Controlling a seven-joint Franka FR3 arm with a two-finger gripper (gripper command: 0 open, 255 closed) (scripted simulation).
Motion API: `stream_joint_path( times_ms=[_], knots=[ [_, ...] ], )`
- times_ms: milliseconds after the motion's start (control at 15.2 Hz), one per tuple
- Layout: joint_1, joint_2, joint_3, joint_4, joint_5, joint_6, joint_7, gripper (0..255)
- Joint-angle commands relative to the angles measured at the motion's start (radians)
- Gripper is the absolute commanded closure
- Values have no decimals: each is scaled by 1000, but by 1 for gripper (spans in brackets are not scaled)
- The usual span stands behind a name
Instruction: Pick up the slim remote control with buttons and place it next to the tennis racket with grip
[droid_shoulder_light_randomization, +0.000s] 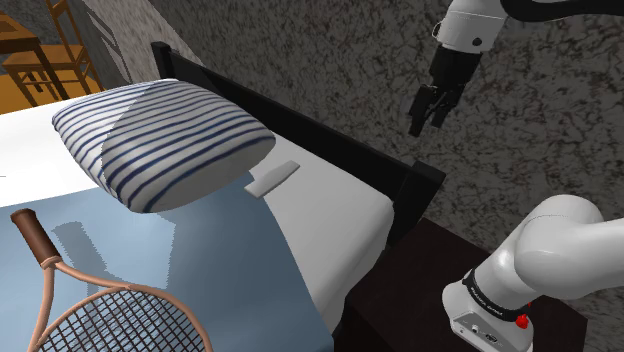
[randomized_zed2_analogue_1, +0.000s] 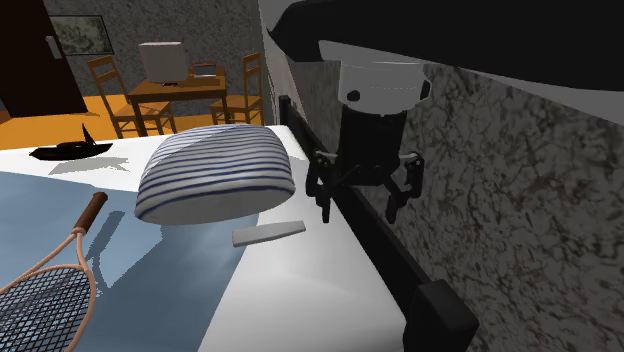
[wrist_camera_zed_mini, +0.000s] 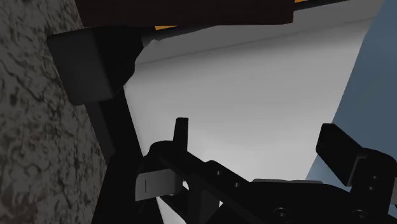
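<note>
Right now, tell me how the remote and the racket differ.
The remote is a plain pale grey slab; the racket has a brown grip, tan frame and dark strings. The remote is far smaller than the racket. The remote lies on the white sheet; the racket lies on the blue blanket. Both lie flat, clear of the claw.

Bedroom, probably: bed (droid_shoulder_light_randomization: 335, 215), striped pillow (droid_shoulder_light_randomization: 165, 140)

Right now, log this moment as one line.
black two-finger pincer: open, empty, raised near black headboard | slim pale-grey remote: on white sheet by blue-striped pillow | brown-grip tennis racket: on blue cover, apart from remote
</note>
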Motion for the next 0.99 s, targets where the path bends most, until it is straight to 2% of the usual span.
stream_joint_path(
  times_ms=[0, 528, 924],
  knots=[
    [0, 0, 0, 0, 0, 0, 0, 0],
    [-45, 155, 195, -26, 99, 211, 385, 0],
    [-95, 348, 329, 30, 106, 368, 676, 0]
  ],
)
